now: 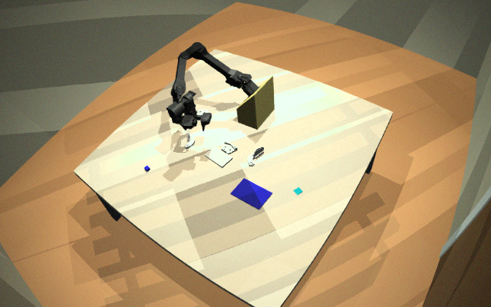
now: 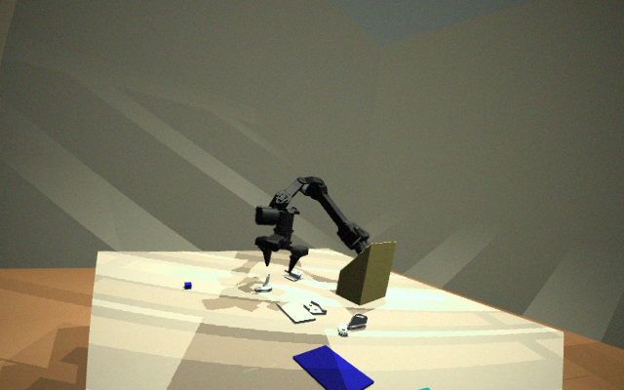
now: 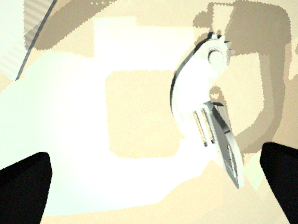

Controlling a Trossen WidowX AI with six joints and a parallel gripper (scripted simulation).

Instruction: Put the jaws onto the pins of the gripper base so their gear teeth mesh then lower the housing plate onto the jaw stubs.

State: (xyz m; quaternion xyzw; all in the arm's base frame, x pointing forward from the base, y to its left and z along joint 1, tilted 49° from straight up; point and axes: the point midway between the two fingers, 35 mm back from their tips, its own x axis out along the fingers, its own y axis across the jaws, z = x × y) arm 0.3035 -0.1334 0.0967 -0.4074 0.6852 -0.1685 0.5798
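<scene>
Jaws (image 1: 196, 124) (image 2: 279, 269) (image 3: 156, 185) spread wide and empty above the white toothed curved part (image 1: 189, 143) (image 2: 263, 289) (image 3: 192, 90), right of centre in the wrist view, could clip its upright blade and tip it if they descend off-centre.

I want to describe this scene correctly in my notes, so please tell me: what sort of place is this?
Probably a robot workspace or test area: a black arm reaches over a pale table, where small white toothed parts lie loose.
</scene>
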